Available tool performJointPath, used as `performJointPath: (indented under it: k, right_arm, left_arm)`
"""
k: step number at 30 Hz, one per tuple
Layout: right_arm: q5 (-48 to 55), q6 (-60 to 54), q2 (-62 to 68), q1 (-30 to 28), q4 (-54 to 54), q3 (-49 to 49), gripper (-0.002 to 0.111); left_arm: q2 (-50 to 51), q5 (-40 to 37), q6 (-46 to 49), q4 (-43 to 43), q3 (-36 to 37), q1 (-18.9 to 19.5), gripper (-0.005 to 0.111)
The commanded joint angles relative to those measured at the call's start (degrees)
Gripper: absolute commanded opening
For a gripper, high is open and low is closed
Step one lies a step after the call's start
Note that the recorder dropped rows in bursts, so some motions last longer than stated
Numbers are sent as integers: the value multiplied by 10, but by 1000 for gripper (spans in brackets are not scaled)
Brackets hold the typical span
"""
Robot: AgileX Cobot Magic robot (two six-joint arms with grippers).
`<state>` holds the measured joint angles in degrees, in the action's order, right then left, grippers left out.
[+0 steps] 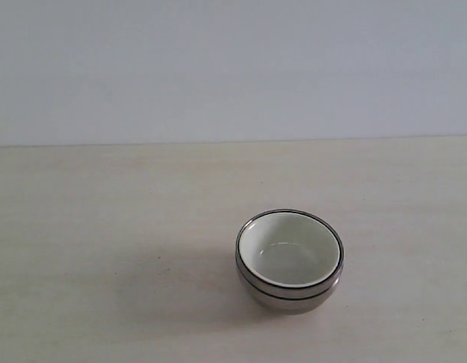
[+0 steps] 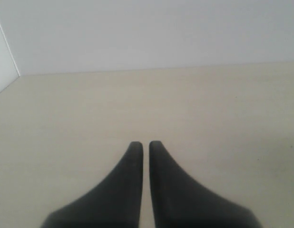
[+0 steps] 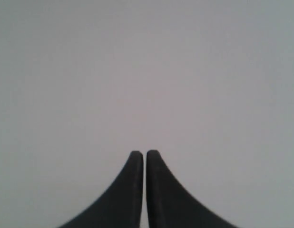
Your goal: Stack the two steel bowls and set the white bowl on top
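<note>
Here the white bowl (image 1: 289, 249) sits nested in the two steel bowls (image 1: 286, 296), which stand stacked on the tabletop (image 1: 105, 227). The left claw (image 2: 145, 145) hangs closed and empty above bare tabletop, the steel bowls out of its view. The right claw (image 3: 145, 154), likewise closed and empty, faces a plain pale surface (image 3: 147, 71).

From my remote station I counted one white bowl (image 1: 290, 253), two steel bowls (image 1: 290, 301), one table (image 1: 105, 227) and two grippers, namely the left gripper (image 2: 145, 145) and the right gripper (image 3: 145, 154), each of which showed two dark fingers (image 2: 130, 180), so that three bowls and four fingers were tallied in all.
</note>
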<state>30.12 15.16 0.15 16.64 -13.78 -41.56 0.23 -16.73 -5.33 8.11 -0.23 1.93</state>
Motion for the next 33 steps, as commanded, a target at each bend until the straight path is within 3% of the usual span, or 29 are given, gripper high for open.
performJointPath:
  k: [1, 6, 17, 20, 25, 30, 33]
  right_arm:
    - [-63, -68, -2, -58, 114, -1, 0]
    - [-77, -72, -2, -108, 122, -1, 0]
    - [-99, -72, -2, -109, 122, 23, 0]
    - [-132, -61, -2, -109, 122, 70, 0]
    - [-272, 39, -2, -109, 122, 256, 0]
    - [-395, 39, -2, -109, 121, 416, 0]
    - [-336, -41, -2, -109, 120, 416, 0]
  left_arm:
    - [-2, 0, -5, 1, 2, 2, 4]
    - [-2, 0, -5, 1, 2, 2, 4]
    - [-2, 0, -5, 1, 2, 2, 4]
    - [-2, 0, -5, 1, 2, 2, 4]
    - [-2, 0, -5, 1, 2, 2, 4]
    - [-2, 0, -5, 1, 2, 2, 4]
    - [-2, 0, -5, 1, 2, 2, 4]
